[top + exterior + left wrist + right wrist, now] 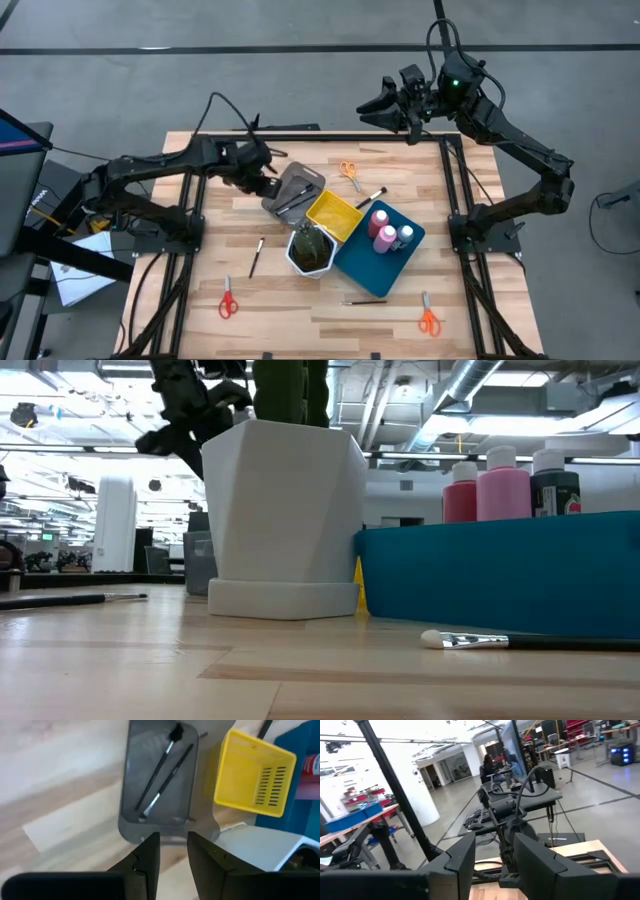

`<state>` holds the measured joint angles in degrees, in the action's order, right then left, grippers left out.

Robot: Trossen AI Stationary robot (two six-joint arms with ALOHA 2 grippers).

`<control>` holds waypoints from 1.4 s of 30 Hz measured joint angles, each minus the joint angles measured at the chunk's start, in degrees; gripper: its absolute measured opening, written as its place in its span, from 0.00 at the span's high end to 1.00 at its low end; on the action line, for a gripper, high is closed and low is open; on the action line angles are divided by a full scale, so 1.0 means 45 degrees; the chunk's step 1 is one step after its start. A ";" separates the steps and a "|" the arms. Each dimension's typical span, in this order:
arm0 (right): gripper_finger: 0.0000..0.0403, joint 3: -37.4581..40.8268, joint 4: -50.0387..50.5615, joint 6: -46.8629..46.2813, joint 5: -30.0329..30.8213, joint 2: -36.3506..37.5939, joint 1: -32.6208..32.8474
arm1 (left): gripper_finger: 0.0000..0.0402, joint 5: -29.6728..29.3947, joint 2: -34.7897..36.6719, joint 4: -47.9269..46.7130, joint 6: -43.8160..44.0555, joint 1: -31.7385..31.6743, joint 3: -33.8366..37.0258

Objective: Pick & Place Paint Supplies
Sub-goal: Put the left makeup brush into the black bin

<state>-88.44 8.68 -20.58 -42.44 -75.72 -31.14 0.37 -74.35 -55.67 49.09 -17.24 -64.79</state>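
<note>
The left end effector [268, 183] hovers left of centre in the high view, just beside the near end of the grey tray [283, 200], its fingers [148, 854] a little apart with nothing between them; two brushes [164, 770] already lie in that tray. The right end effector [378, 108] is parked at the upper right of the frame, beyond the surface [300, 310], fingers apart and empty. Two pink bottles [382, 228] and a dark white-capped bottle [405, 235] stand in the blue tray [360, 275]. Loose pieces remain out: a brush [255, 257] at lower left of centre, another brush [364, 301] below the blue tray, one brush [371, 197] above it, red-handled scissors [228, 303] at lower left, and orange-handled scissors [430, 318] at lower right and orange scissors [350, 174] at upper centre. The risk I see is the left end effector nudging or tipping the grey tray, should it come down on the rim; a careless descent could also knock the yellow tray [333, 215] or the white hexagonal pot [311, 252] crowded beside it. Thin brushes lying flat may slip from a shallow pinch. The dark bottle's label in the low view carries marks too small to read; no other writing is legible.
</note>
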 joint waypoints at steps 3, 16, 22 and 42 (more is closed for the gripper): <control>0.67 0.0004 -0.0076 0.0000 -0.0331 0.0000 0.0000 | 0.77 -0.0605 0.0000 -0.0149 0.1102 0.0797 0.0000; 0.67 0.0001 -0.0129 0.0012 -0.0945 0.0000 0.0000 | 0.77 -0.1643 -0.0005 -0.1412 0.5595 0.3877 0.1557; 0.67 0.0000 -0.0131 0.0015 -0.0950 0.0000 -0.0005 | 0.77 -0.1624 -0.0010 0.0768 0.6531 0.4778 0.3368; 0.67 0.0000 -0.0122 -0.0099 -0.0945 0.0000 -0.0199 | 0.77 -0.1405 -0.0082 0.5299 0.6828 0.4989 0.6729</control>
<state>-88.44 8.13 -21.02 -46.70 -75.72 -32.03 -5.96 -74.72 -31.83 79.81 5.21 -34.51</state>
